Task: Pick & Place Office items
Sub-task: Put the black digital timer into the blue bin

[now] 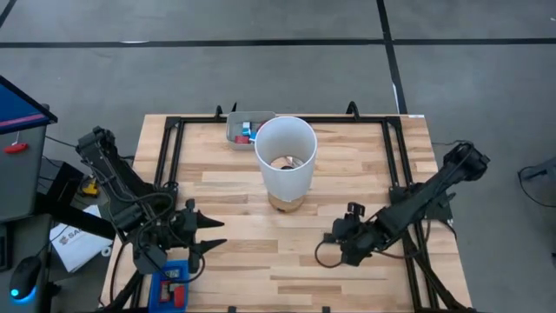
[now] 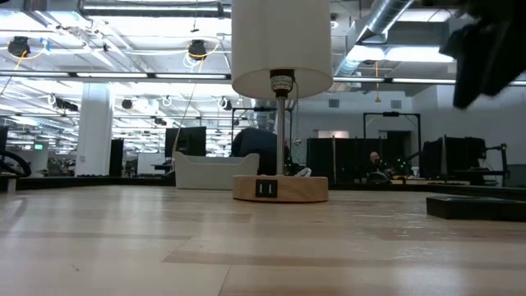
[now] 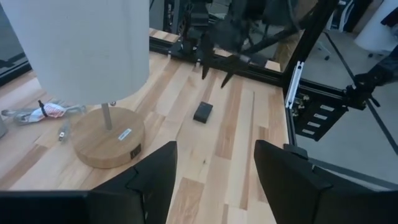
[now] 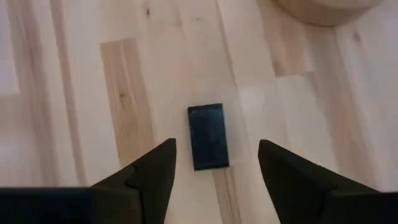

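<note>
Butcher-block tabletop inside a black frame, open workspace hall behind it in the low view. Largest object: lamp with white cylindrical shade on a round wooden base, standing mid-table; not part of the task. Grey tray at the far edge behind the lamp, holding small red and light blue pieces; blue tray at the near left edge, with a red piece in it. Left gripper hovers near the blue tray, fingers spread, nothing between them; it waits. Right gripper hangs over the right half of the table, fingers spread wide and empty. Object of the step: small flat black block lying on the bare wood, apart from the lamp base, just ahead of the right gripper's fingertips and roughly centred on the gap between them. Judgement: step in hand is the approach to pick up this block. To do it well: advance slightly so the block sits fully between the fingers, keep the fingers across its short side, descend until the tips nearly touch the wood, then close. Risk: block is low, so a high close would slip over it; a tilted approach could push it along the boards.
</note>
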You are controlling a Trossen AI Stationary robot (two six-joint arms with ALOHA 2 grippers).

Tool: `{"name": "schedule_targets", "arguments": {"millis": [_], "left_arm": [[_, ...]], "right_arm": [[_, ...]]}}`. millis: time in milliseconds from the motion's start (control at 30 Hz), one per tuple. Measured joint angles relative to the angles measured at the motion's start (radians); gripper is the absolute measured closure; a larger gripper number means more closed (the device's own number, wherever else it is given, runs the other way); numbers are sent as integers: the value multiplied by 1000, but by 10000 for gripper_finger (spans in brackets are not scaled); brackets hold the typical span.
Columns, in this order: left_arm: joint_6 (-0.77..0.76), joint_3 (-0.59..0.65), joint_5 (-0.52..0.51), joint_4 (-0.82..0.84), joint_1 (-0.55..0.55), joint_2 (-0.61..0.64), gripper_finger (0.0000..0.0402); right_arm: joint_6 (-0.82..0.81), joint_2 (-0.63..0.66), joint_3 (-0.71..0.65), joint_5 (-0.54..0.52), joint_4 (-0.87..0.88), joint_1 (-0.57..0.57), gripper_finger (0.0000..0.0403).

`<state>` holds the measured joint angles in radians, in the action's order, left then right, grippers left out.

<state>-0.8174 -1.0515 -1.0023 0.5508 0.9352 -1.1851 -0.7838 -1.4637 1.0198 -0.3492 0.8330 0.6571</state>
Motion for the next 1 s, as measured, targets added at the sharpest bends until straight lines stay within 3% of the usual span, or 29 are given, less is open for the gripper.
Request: {"name": "schedule_targets", "arguments": {"millis": [267, 667, 1000], "left_arm": [[-2, 0, 3, -20, 0, 0, 190], [-2, 0, 30, -44, 0, 0, 190], [-2, 0, 40, -61, 0, 0, 190]], "right_arm": [[35, -100, -77, 8, -75, 0, 154], [74, -270, -90, 107, -174, -1, 153], [19, -268, -92, 122, -182, -13, 153]]}}
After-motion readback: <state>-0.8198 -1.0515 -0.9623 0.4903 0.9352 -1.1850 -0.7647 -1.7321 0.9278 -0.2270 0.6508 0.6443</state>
